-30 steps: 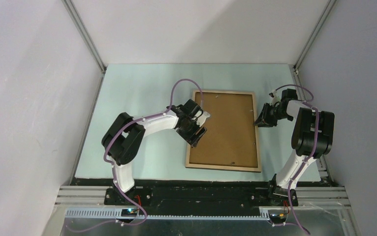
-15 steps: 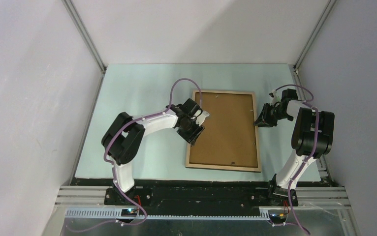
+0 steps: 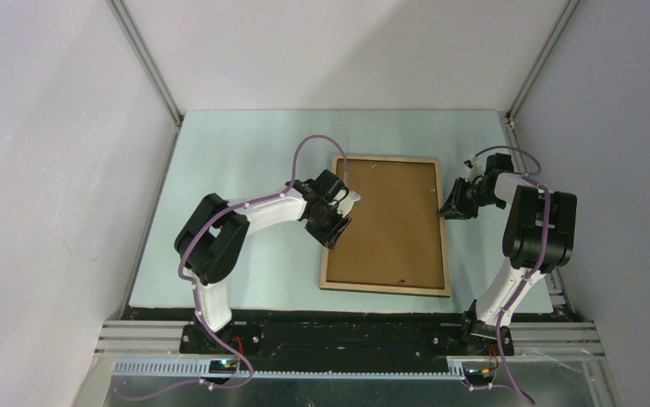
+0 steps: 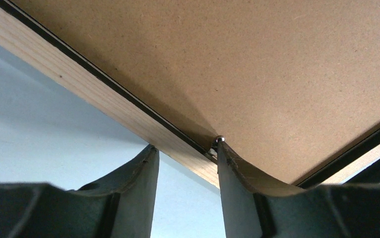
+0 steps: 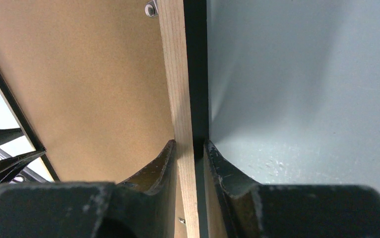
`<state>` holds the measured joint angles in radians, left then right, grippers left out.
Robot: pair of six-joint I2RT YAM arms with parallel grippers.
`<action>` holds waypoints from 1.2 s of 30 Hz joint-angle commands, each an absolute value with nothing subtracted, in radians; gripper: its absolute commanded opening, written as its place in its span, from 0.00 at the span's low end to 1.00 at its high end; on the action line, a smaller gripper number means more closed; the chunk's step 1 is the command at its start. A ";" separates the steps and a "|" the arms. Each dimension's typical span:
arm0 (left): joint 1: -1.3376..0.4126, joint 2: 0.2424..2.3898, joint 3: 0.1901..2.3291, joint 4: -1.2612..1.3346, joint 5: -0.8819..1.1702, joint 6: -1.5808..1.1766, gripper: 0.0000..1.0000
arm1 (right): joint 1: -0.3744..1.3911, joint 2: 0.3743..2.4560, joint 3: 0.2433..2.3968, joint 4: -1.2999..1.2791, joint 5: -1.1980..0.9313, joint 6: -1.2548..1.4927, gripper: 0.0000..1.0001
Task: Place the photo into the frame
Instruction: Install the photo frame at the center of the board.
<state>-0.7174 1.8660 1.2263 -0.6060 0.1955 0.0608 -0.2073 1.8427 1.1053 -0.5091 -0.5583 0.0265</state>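
Note:
The frame (image 3: pixel 385 288) lies face down on the table, its light-wood back up and the brown hardboard backing panel (image 3: pixel 394 220) set inside it. The photo is not in view. My left gripper (image 3: pixel 337 222) is open at the frame's left rail (image 4: pixel 79 82). One finger is outside the rail and the other fingertip (image 4: pixel 221 148) touches a small metal tab (image 4: pixel 219 139) at the backing's edge. My right gripper (image 3: pixel 445 206) is shut on the frame's right rail (image 5: pixel 173 59), one finger on each side, as the right wrist view (image 5: pixel 190 145) shows.
The pale green table (image 3: pixel 245 161) is bounded by grey walls at the left, back and right. Another metal tab (image 5: pixel 151 8) sits on the right rail's inner edge. The arm bases stand at the near edge.
My left gripper has closed partway at the frame's left rail. The right gripper and the frame have not moved.

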 commanded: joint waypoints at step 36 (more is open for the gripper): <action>-0.730 1.841 1.213 -0.575 0.165 0.159 0.30 | -0.210 1.850 1.114 -0.482 -0.635 0.035 0.00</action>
